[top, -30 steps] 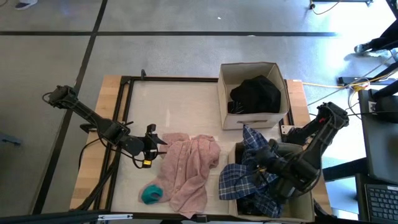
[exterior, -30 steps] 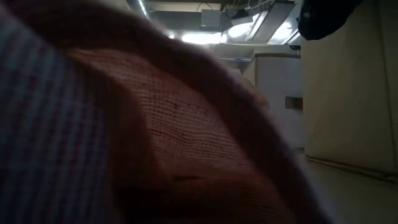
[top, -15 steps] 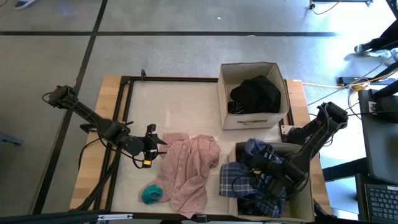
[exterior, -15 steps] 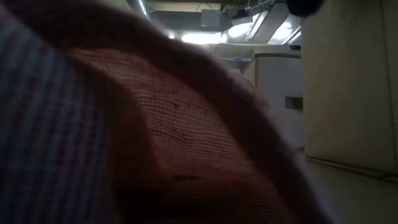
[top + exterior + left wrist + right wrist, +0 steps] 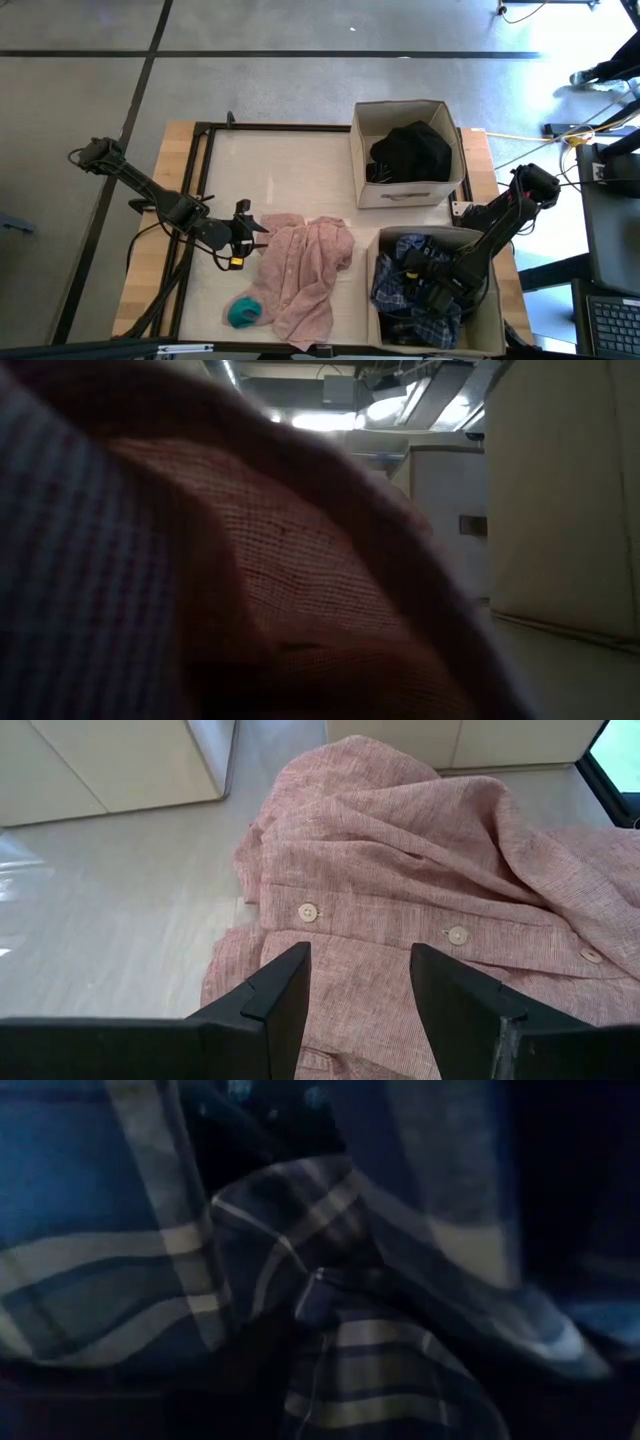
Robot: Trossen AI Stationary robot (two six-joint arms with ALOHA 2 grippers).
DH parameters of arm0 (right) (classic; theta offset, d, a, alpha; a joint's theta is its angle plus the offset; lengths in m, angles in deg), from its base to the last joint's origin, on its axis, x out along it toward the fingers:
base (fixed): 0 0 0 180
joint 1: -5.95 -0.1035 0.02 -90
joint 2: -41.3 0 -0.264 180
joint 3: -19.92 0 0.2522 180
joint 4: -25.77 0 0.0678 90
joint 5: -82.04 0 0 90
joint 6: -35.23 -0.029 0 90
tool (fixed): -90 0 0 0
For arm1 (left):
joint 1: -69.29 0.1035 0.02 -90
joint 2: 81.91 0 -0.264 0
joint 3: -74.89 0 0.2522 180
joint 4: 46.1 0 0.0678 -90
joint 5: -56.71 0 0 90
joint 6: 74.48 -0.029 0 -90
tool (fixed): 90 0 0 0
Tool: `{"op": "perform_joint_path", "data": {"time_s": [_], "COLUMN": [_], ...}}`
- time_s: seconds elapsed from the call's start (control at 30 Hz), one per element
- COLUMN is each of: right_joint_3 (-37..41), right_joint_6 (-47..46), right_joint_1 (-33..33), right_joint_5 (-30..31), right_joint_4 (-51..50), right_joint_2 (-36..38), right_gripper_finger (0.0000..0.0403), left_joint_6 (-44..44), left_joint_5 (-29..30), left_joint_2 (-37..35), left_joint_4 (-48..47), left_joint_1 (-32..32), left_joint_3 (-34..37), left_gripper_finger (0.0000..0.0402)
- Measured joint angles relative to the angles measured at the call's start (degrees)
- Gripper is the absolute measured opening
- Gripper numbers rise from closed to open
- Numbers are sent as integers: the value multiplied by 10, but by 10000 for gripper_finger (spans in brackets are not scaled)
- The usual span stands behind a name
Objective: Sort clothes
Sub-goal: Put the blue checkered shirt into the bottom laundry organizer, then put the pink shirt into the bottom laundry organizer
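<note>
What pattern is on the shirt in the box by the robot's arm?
Blue and white plaid. The plaid shirt shows best in the high view, inside the near box.

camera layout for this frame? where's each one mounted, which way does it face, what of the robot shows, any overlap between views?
High: above the table, looking straight down; both arms show, right pincer down in the near box.
Low: at tabletop height, mostly blocked by the pink shirt; no arm shows.
Left wrist: looks past the open left pincer at the pink shirt.
Right wrist: pressed against the plaid shirt; no fingers show.
Shared: pink shirt in high, low and left wrist.
</note>
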Motion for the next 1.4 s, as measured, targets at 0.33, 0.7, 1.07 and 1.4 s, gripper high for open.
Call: {"op": "perform_joint_path", "data": {"time_s": [0.33,0.7,1.07,1.4], "right_joint_3": [30,-90,-263,-312], "right_joint_6": [1,6,55,157], "right_joint_1": [0,0,0,1], "right_joint_5": [-45,-125,-47,98], "right_joint_4": [22,-104,-198,-123], "right_joint_2": [0,-1,-1,-1], "right_gripper_finger": [189,189,189,189], "left_joint_6": [0,0,0,0], "left_joint_5": [0,0,0,0], "left_joint_2": [0,0,0,0], "left_joint_4": [-2,-1,-1,-1], "left_joint_1": [0,0,0,0], "left_joint_3": [0,0,0,0], "left_gripper_finger": [164,164,164,164]}}
